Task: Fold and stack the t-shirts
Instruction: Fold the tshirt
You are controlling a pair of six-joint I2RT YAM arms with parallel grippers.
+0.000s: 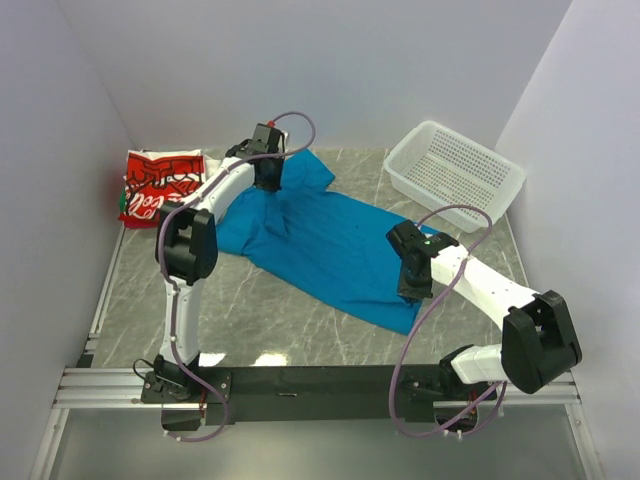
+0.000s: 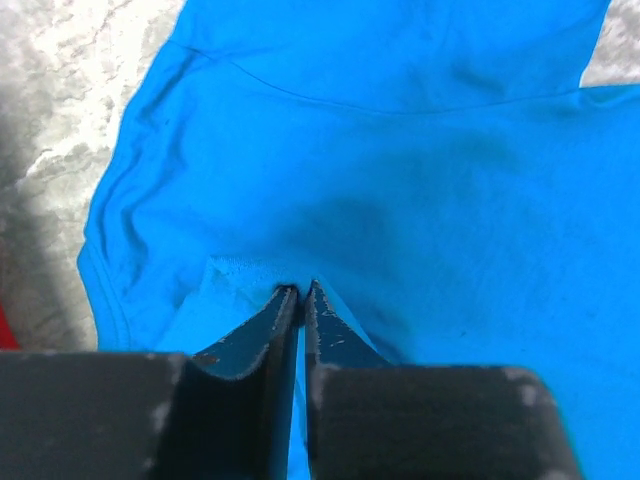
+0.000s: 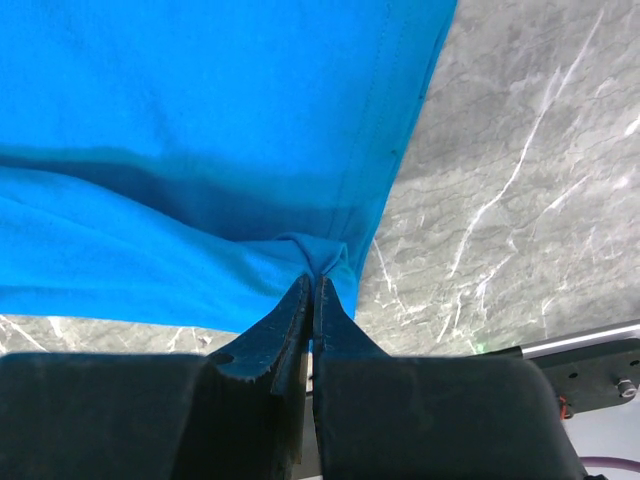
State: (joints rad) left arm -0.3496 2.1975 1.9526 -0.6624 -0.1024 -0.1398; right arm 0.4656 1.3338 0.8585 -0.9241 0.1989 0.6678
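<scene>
1. Left gripper [image 2: 301,288]: fingers almost together with only a thin slit, and a small pucker of the bright-blue t-shirt [image 1: 320,235] is caught at the tips. It sits at the shirt's far-left end, by the shoulder/sleeve area.
2. Right gripper [image 3: 312,280]: fingers pressed together, clamped on the stitched hem corner at the shirt's near-right end. The cloth bunches right at the tips, and grey marble tabletop [image 1: 260,310] shows just beside them.
3. The blue shirt lies spread out mostly flat, diagonally across the middle of the table, far left to near right. It has some wrinkles near the left gripper and a fold line across it near the right one.
4. In the way:
   - the left arm's white link and black elbow overlap the shirt's left edge in the top view;
   - the right arm's wrist and its purple cable loop [image 1: 455,250] sit over the hem corner.
5. Folded red-and-white t-shirt [image 1: 160,180]: far-left corner against the wall, white lettering up. It is apart from the blue shirt and just behind the left arm.
6. White perforated basket [image 1: 409,141]: far-right corner, near the blue shirt but not touching it.
7. Aluminium rail [image 1: 120,385] runs along the near edge, both arm bases bolted to it.
</scene>
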